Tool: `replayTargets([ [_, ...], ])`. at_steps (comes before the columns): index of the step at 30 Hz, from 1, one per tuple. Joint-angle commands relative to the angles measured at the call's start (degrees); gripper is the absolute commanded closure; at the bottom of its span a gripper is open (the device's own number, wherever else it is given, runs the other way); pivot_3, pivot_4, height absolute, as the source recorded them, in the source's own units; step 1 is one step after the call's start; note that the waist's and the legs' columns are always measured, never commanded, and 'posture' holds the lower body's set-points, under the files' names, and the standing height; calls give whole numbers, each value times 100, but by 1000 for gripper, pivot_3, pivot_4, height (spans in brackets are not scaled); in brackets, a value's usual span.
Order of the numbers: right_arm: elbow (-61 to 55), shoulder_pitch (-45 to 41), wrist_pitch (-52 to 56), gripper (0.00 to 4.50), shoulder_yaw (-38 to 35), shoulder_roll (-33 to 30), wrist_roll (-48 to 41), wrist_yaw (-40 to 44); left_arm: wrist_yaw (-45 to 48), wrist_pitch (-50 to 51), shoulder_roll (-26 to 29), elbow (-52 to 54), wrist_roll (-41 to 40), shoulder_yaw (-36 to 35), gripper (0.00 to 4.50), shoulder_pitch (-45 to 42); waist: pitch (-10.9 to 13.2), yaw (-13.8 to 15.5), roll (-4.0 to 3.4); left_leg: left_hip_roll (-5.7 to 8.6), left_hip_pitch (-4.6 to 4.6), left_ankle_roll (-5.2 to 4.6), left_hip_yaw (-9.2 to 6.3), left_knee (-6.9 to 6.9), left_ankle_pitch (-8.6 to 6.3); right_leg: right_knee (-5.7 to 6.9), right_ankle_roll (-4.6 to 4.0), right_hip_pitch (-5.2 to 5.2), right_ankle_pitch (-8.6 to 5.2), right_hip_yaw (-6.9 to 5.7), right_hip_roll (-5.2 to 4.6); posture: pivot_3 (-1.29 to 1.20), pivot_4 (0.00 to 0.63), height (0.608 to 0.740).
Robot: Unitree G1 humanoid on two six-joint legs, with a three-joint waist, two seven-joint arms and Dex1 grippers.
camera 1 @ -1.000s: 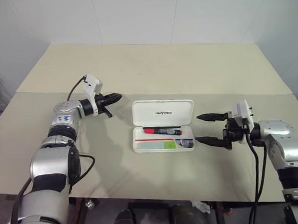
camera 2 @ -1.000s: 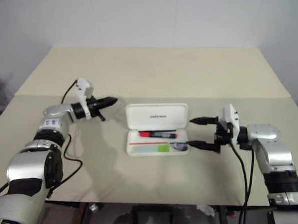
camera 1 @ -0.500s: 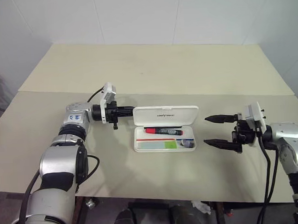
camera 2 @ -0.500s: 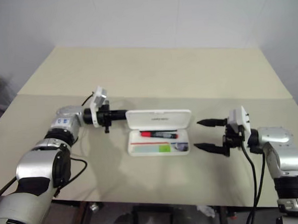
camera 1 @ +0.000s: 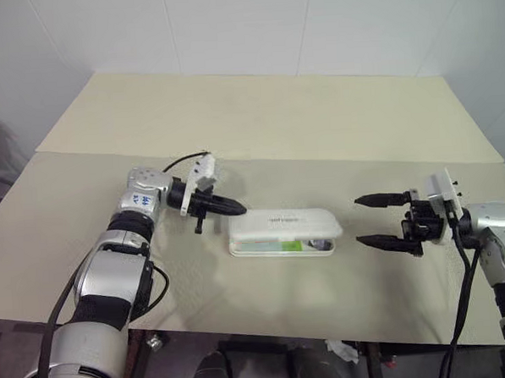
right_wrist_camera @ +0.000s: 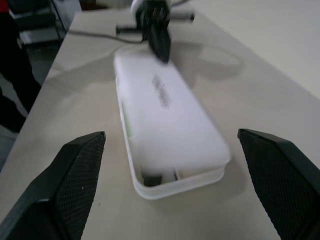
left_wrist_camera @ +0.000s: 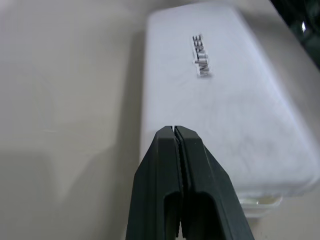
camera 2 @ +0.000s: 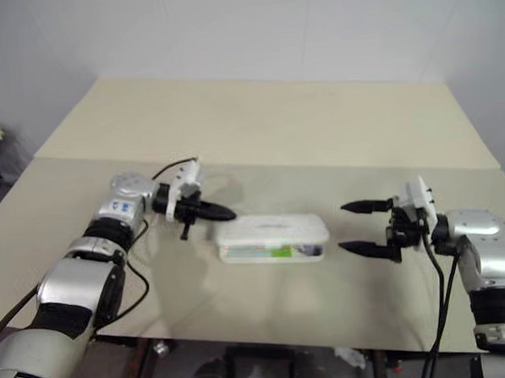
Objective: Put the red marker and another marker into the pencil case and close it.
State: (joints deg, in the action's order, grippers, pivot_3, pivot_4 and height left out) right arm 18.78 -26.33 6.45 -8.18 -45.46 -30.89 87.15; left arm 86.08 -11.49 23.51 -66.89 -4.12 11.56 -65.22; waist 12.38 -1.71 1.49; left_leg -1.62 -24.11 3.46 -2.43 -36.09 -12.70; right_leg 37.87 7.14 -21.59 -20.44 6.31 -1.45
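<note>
pencil case [camera 1: 283,230]: white matt plastic | table [camera 1: 257,121]: smooth matt beige | pincer fingers [right_wrist_camera: 75,185]: black plastic

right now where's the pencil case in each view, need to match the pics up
Left eye view: the pencil case lies mid-table, lid nearly down, between the two grippers.
Right eye view: same spot, green visible in the front gap.
Left wrist view: its lid lies just beyond the shut left gripper.
Right wrist view: it lies between the open right gripper's fingers.
Shared landmark: the dark lettering on the lid.
</note>
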Motion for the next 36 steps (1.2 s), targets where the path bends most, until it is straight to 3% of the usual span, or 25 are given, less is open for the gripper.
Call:
replayTargets([
  [1,88,-68,-152,0,-135,-117,15,222,642,-303,-13,81,91,379,4468,106,-1,0,-1,0,2,0,0,0,0,0,0,1,0,0,0,0,150,740],
  [11,-102,-83,-77,0,-247,177,-216,-75,642,-1294,63,-178,716,1047,4468,97,-5,-5,0,2,21,-2,1,-6,1,1,5,24,3,4,0,0,150,740],
  [15,-119,-95,-95,0,-224,249,-179,-125,587,-1743,108,-267,980,1150,4468,64,-7,-31,-3,3,98,-5,6,15,-2,-27,4,103,2,8,2,0,150,740],
  [19,-88,-161,-125,0,-196,313,-132,-155,404,-1924,127,-361,1116,1112,4468,25,-11,-80,-3,2,102,-6,6,11,-4,-27,5,110,3,9,2,0,150,740],
  [23,28,-314,-222,0,-123,382,-12,-147,-462,-2040,188,-326,944,720,4468,-29,-13,-133,-6,2,102,-7,4,8,-3,-23,7,110,4,10,2,0,150,740],
  [26,97,-391,-256,0,-99,423,37,-137,-1640,-1336,216,-314,836,342,4468,-134,-11,-141,-3,1,99,-9,-4,3,-2,-20,12,109,7,8,1,0,150,740],
  [32,397,-618,-364,0,-6,486,191,-45,-1879,-1009,423,477,119,-642,4468,471,-8,-153,-5,-3,74,-8,1,17,-2,-15,12,71,3,9,0,0,150,740],
  [36,672,-881,-447,0,83,549,291,40,-1573,-574,434,1663,-707,-1256,4468,1142,-9,-129,-5,-6,14,-3,-2,9,1,2,9,8,0,4,-2,0,150,740],
])
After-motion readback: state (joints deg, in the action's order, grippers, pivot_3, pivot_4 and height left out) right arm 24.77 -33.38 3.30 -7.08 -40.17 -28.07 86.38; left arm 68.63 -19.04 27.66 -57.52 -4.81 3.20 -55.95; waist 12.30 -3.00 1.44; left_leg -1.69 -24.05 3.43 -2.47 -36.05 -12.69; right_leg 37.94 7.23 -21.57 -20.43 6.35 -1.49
